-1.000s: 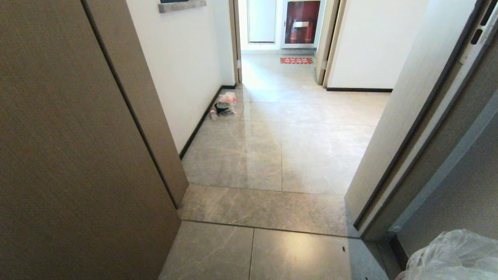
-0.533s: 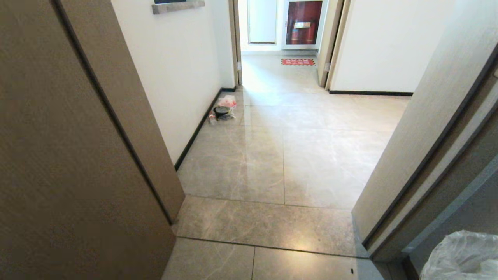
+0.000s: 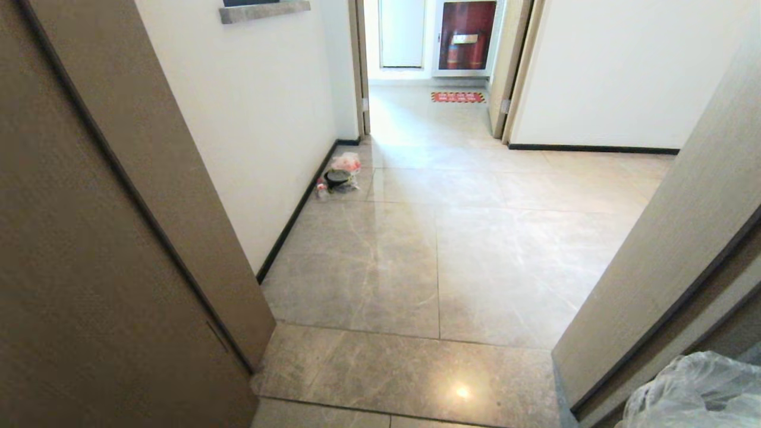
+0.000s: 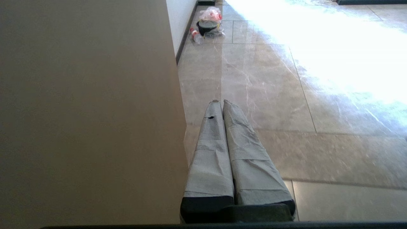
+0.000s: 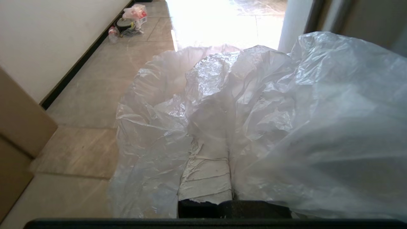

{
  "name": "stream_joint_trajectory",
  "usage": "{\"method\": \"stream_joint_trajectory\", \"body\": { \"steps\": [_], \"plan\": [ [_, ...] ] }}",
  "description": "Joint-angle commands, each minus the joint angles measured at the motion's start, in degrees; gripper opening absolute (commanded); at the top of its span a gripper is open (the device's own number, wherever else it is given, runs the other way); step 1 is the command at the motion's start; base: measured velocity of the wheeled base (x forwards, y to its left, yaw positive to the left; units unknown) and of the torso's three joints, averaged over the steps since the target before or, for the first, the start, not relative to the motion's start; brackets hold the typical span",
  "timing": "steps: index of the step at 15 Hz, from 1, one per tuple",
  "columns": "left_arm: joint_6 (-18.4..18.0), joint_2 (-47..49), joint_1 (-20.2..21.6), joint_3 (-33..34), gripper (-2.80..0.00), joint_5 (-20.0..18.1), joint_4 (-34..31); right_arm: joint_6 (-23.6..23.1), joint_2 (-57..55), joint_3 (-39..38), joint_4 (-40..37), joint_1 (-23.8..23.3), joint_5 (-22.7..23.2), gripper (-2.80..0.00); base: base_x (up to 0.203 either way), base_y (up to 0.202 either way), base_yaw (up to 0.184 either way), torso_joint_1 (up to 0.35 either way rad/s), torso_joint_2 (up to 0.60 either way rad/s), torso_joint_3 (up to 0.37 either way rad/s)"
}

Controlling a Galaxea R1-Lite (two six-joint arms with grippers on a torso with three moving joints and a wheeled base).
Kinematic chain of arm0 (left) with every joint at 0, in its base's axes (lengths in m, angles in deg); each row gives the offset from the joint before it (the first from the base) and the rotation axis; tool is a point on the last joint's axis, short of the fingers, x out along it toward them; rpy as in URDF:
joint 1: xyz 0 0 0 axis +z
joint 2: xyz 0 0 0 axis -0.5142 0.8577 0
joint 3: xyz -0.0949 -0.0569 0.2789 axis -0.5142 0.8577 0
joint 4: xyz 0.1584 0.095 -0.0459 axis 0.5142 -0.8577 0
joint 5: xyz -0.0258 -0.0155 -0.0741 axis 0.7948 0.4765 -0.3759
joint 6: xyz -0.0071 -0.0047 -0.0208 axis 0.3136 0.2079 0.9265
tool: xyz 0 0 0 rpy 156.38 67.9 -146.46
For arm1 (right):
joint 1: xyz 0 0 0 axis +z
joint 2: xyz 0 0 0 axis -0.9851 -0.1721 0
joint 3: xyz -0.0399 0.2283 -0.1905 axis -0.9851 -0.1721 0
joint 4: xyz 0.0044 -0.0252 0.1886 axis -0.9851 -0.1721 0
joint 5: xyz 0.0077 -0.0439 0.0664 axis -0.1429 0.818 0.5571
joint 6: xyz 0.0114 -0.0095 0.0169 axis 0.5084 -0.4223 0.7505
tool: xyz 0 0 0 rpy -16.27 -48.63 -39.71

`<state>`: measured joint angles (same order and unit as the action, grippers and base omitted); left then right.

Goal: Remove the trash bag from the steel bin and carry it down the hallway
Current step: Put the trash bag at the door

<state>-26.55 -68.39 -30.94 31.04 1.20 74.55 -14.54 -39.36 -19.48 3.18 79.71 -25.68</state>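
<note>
The trash bag [image 3: 695,389], clear crinkled plastic, shows at the bottom right corner of the head view. In the right wrist view the trash bag [image 5: 286,111] billows over and around my right gripper [image 5: 221,133], which is shut on it; one taped finger [image 5: 205,175] shows, the tips are veiled by plastic. My left gripper [image 4: 222,102] is shut with nothing in it, held low beside a brown panel. The hallway floor [image 3: 440,238] of glossy beige-grey tiles runs ahead. The steel bin is out of view.
A brown door panel [image 3: 89,267] stands close on the left and a door frame [image 3: 666,279] on the right. A small rubbish bundle [image 3: 340,174] lies against the left wall's black skirting. A red mat [image 3: 456,96] lies beyond the far doorway.
The whole head view has shifted: the camera has advanced through the doorway, so the side frames slid outward and the rubbish bundle sits lower. The bag stays at the bottom right.
</note>
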Motion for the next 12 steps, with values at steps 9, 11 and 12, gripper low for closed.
{"method": "stream_joint_trajectory", "body": {
  "steps": [9,11,12],
  "plan": [
    [0.0,-0.1,0.0,0.0,-2.8,0.0,0.0,0.0,0.0,-0.2,0.0,-0.1,0.0,-2.8,0.193,0.0,0.0,0.004,0.0,0.001],
    [0.0,-0.1,0.0,0.0,-2.8,0.0,0.0,0.0,0.0,-0.2,0.0,0.0,0.0,-2.8,0.191,0.0,0.0,0.002,0.0,0.003],
    [0.0,-0.1,0.0,0.0,-2.8,0.0,0.0,0.0,0.0,-0.2,0.0,-0.1,0.0,-2.8,0.195,0.0,-0.004,0.002,0.0,-0.002]
  ]
}}
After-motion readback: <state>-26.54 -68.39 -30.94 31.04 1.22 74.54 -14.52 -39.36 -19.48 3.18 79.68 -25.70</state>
